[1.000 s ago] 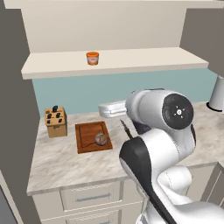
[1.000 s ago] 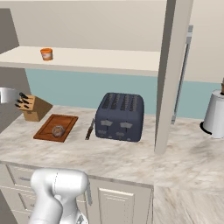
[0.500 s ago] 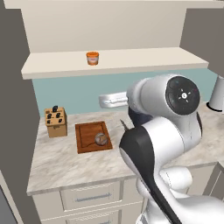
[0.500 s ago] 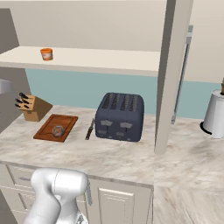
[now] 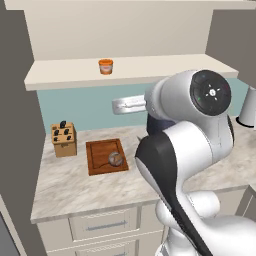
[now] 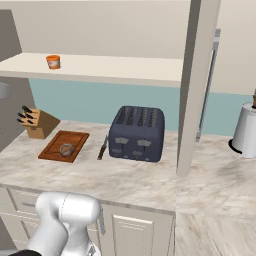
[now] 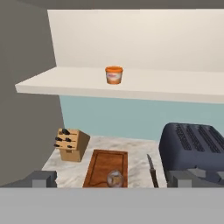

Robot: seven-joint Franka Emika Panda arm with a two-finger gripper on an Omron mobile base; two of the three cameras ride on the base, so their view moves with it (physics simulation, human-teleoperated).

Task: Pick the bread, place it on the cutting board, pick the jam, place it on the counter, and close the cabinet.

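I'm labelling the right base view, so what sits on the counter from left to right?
Knife block → cutting board with the bread on it → knife → toaster → white container at the far right.

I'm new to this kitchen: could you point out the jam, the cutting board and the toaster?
jam [image 7: 113, 75]: hand view, middle of the jar's side.
cutting board [image 5: 100, 152]: left base view, bare wood at the board's middle.
toaster [image 6: 137, 135]: right base view, its front face.
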